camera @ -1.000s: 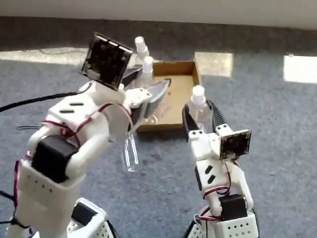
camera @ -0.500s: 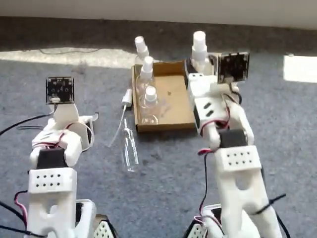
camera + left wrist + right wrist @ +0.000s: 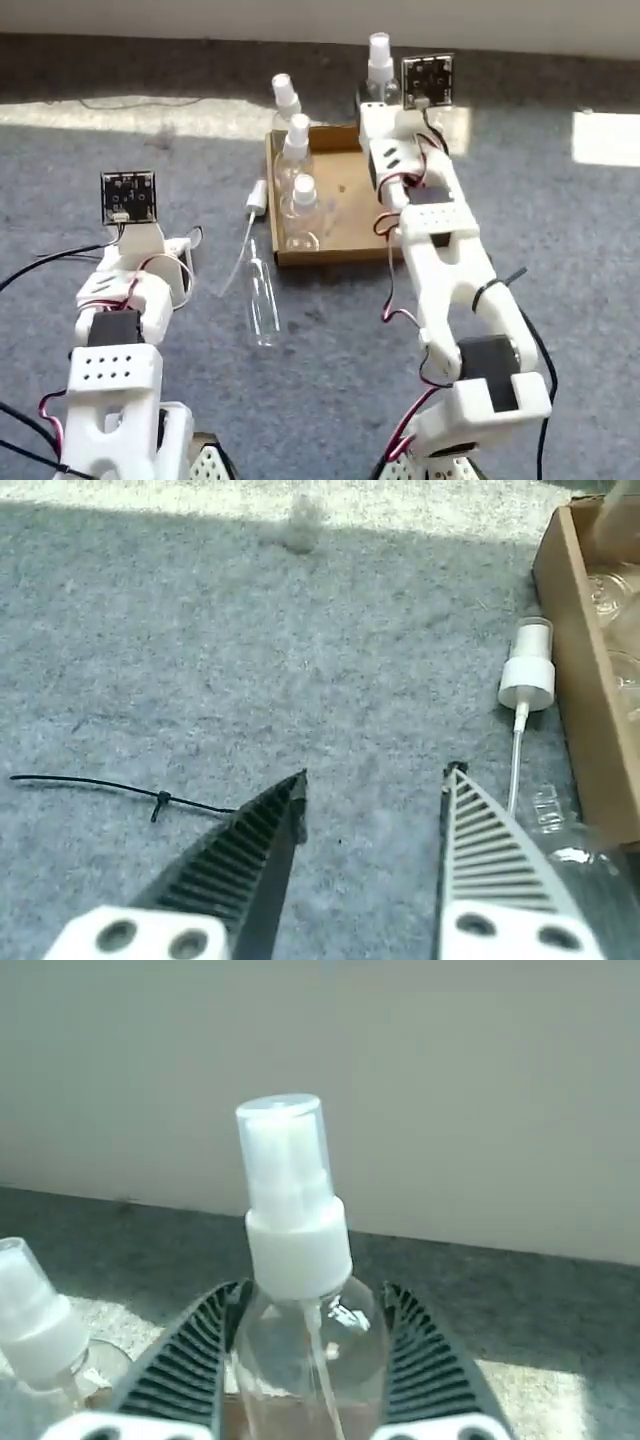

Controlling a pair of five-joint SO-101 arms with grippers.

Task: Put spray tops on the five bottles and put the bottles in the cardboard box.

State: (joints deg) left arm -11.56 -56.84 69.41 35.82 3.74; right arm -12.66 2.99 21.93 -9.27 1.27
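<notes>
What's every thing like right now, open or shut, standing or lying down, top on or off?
Left gripper, open, empty.
Right gripper, shut on held bottle.
Held bottle, upright, top on.
Lying bottle, on its side, no top.
Loose top, lying off any bottle.
Front bottle, upright in box, top on.
Middle bottle, upright in box, top on.
Back bottle, upright, top on.

You're working on a rough grey fibrous carpet [image 3: 560,300], matt all over. The clear plastic bottle [image 3: 300,1375] in your right gripper [image 3: 315,1295] is smooth and glossy, catching glints; its white plastic spray top [image 3: 290,1200] is smooth, slight sheen. The ribbed black fingers [image 3: 180,1360] look like matt plastic. The flat brown cardboard box [image 3: 345,205] is dull, papery. Your white arm shells [image 3: 105,395] are matt plastic with smooth faces.
</notes>
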